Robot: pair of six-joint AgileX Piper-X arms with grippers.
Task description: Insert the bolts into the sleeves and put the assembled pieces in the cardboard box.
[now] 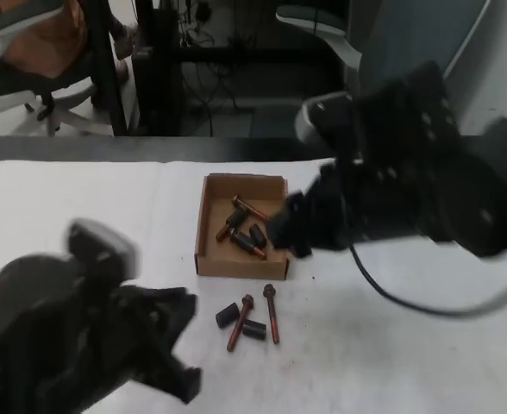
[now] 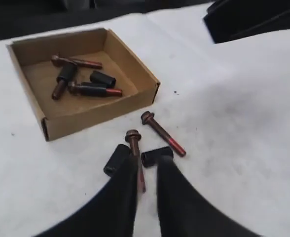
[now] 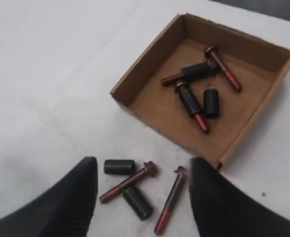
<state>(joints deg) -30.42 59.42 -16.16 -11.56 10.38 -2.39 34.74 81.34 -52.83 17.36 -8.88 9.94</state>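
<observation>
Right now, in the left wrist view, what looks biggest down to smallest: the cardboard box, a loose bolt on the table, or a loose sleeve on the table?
1. cardboard box
2. loose bolt, longer than either sleeve beside it
3. loose sleeve
The two table sleeves look alike, so I won't rank them against each other.
</observation>
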